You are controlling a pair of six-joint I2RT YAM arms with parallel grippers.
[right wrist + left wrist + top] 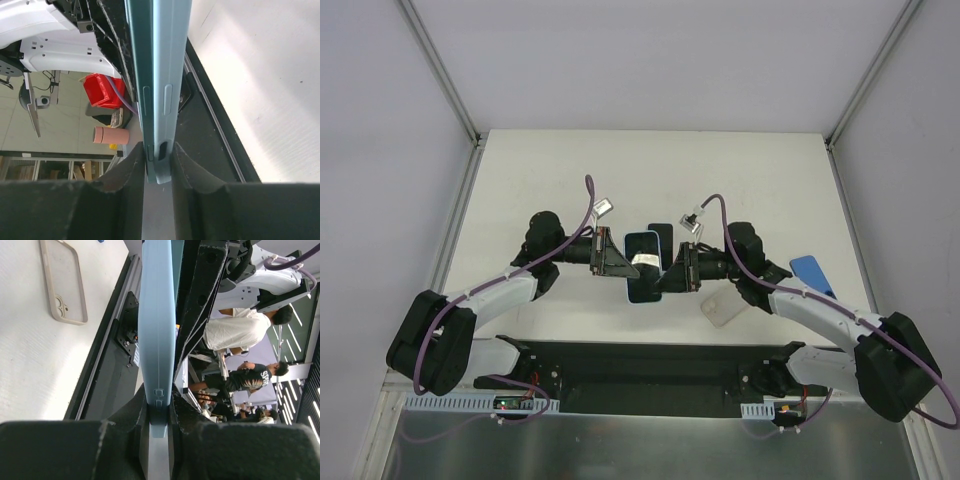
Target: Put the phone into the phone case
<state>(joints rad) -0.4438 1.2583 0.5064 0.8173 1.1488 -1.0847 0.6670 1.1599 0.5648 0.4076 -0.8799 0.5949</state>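
1. Around the work: a translucent clear phone case (725, 308) lay flat on the white table (550, 170), just on the near side of the right arm's wrist. A bright blue flat slab (812, 275), phone or case it could not be told, lay farther right, its near end hidden behind that arm. A black rail (650, 365) ran along the table's near edge. Beyond the table the wrist cameras caught a man in a white shirt (240, 327), a red bin (102, 92) and a pink cup (111, 135).
2. The task's things hung above mid-table between the two arms: a light blue phone case (642, 282), a flat rounded rectangle, with a dark-faced phone (663, 235) pressed against it; a separate dark slab lay on the table past its far right corner. Whether the phone sat inside the case could not be told.
3. The left gripper (625, 262) had its jaws clenched on the case's left long edge. The right gripper (666, 270) had its jaws clenched on the right long edge, where its wrist camera showed two layers pinched together.
4. The case's long axis ran from near to far, leaning slightly. Its broad face lay upward, roughly level with the table, so both wrist cameras saw it edge-on.
5. The count: two arms, one held phone, one dark slab, two certain cases, one blue slab.
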